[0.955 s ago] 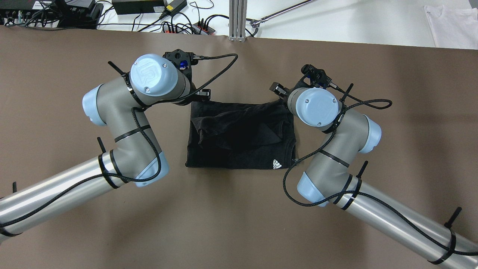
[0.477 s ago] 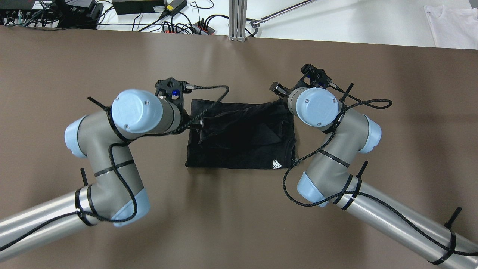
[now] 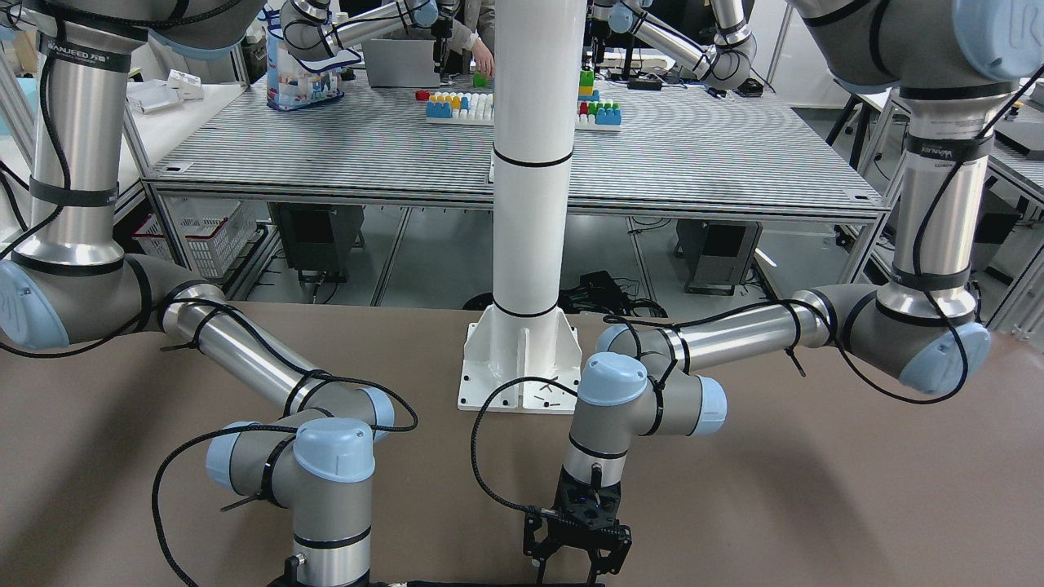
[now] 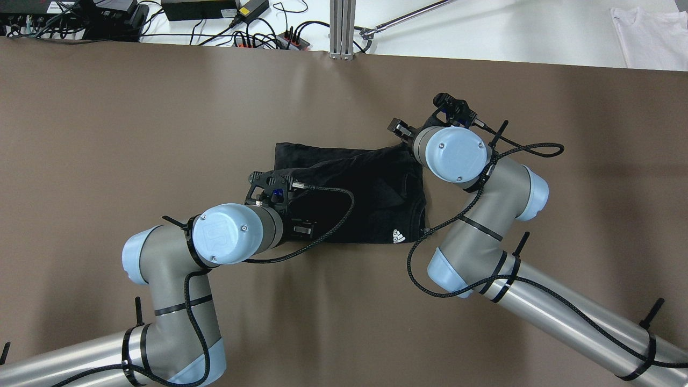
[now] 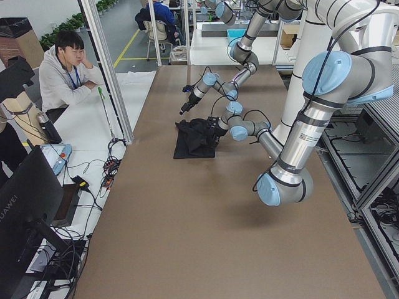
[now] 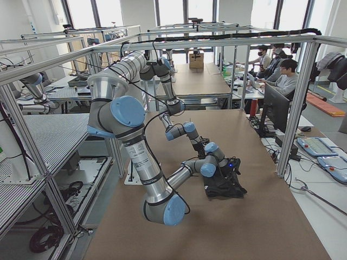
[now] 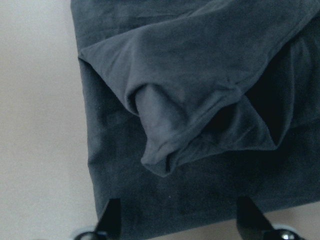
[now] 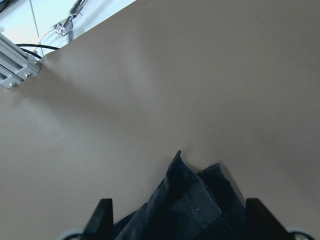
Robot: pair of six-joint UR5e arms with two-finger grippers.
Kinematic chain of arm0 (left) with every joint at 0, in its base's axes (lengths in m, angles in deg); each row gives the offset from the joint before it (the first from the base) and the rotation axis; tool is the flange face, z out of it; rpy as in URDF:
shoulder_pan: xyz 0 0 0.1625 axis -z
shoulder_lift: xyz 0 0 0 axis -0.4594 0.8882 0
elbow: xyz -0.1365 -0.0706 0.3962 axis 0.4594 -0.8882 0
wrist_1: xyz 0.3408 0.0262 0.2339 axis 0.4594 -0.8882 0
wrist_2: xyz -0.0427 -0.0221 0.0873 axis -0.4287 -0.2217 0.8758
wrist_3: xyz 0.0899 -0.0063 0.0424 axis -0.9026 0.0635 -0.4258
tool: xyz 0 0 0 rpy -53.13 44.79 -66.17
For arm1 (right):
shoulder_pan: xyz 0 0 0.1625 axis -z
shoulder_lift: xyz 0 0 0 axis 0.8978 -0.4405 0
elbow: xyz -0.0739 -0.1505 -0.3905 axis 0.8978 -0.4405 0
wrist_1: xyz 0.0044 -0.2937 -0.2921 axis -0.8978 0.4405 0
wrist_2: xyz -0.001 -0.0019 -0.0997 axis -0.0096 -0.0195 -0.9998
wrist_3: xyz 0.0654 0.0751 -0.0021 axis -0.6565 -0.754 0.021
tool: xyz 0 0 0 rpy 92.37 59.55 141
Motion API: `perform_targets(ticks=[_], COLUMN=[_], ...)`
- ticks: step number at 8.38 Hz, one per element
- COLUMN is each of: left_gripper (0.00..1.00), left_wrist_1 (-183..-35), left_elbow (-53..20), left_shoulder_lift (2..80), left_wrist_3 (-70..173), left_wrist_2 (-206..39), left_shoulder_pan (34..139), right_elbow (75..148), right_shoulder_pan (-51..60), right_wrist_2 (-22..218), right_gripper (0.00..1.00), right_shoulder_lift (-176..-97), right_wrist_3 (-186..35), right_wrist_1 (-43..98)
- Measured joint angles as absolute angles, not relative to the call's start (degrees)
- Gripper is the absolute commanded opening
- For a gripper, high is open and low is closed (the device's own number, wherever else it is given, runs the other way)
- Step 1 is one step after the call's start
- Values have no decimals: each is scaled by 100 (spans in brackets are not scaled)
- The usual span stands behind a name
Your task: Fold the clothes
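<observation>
Both left pincer and right pincer gape over black clothes.

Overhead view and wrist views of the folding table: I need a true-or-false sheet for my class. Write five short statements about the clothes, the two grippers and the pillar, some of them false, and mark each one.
1. The clothes carry a small white logo near one corner. True.
2. The left gripper is shut on the clothes. False: it is open above them.
3. The clothes lie in one smooth layer. False: a flap lies bunched across the top.
4. The right gripper is at a corner of the clothes on the side far from the robot. True.
5. The white pillar stands on the clothes. False: its base sits on bare table, apart from them.
</observation>
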State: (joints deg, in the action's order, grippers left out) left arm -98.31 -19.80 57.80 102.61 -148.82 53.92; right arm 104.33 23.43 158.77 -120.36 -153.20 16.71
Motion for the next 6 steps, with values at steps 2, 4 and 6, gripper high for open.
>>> perform_targets(ticks=[2,4,6], left_gripper=[0,0,0], left_wrist_1=[-9833,-9839,-9843], left_elbow=[-1848,-1434,-561], left_shoulder_lift=[5920,6270,6884], left_wrist_3=[10309,10400,10381], left_wrist_2=[-14875,-14895,-15090], left_shoulder_pan=[5445,5710,6276], right_elbow=[10432,10432,10432], right_shoulder_pan=[2343,2343,2344], right_wrist_2=[15877,15877,15877], right_gripper=[94,94,94], right_shoulder_lift=[-12043,-12041,-12051], right_wrist_3=[-15320,-15320,-15321], right_wrist_1=[1671,1671,1671])
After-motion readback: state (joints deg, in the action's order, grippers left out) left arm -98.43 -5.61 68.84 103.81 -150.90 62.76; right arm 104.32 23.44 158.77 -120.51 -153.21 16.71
